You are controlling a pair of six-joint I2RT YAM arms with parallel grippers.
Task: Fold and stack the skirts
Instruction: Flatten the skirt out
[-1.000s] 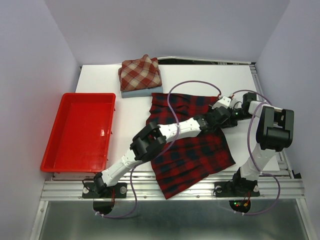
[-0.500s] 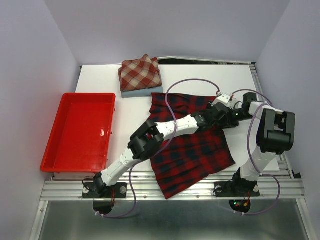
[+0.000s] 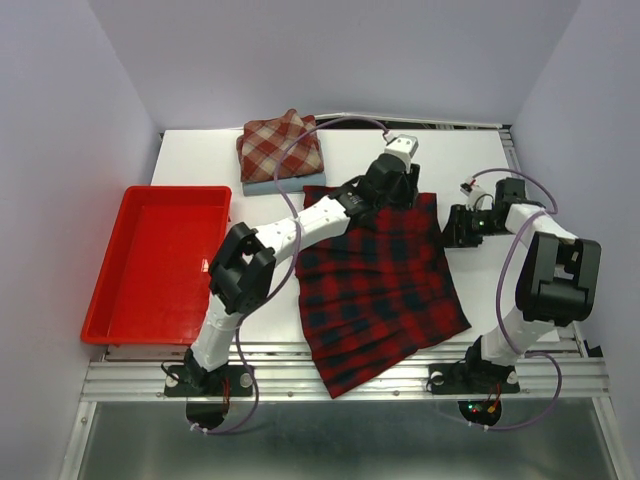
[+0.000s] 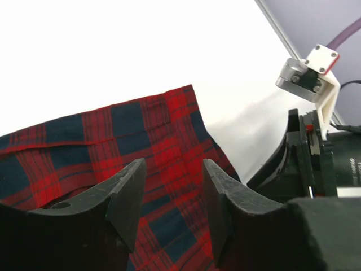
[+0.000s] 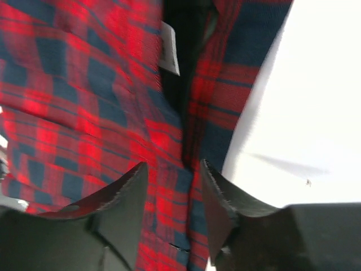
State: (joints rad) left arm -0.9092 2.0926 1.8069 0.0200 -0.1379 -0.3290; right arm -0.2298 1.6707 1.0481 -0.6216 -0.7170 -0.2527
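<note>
Change: left gripper (image 4: 172, 169) has gone from the 3 o'clock edge of the red and navy plaid skirt (image 3: 385, 290), where it sat beside the right gripper (image 5: 172, 169), to the skirt's 12 o'clock edge. The right gripper has risen a little.
Plaid skirt, position: spread flat on the white table (image 3: 200, 150), from the centre of the top view down toward 6 o'clock, between the two arm bases.
Plaid skirt, long axis: runs 12 to 6 o'clock, the near end leaning slightly toward 5. Waistband lies at the 12 o'clock end and hem at the 6 o'clock end, with one hem corner hanging over the front rail.
Left gripper: fingers apart, nothing between them, above the waistband near its 1 o'clock corner.
Right gripper: fingers apart, nothing held, just beside the skirt's 3 o'clock edge in the top view. Its wrist view shows plaid cloth and a white label (image 5: 168, 48). Contact with the cloth cannot be told.
Check skirt (image 3: 280, 145): folded, lying on the folded light blue skirt (image 3: 262, 187), at 11 o'clock just beyond the waistband's left corner.
Red tray (image 3: 180, 190): at 9 o'clock, apart from all three skirts.
</note>
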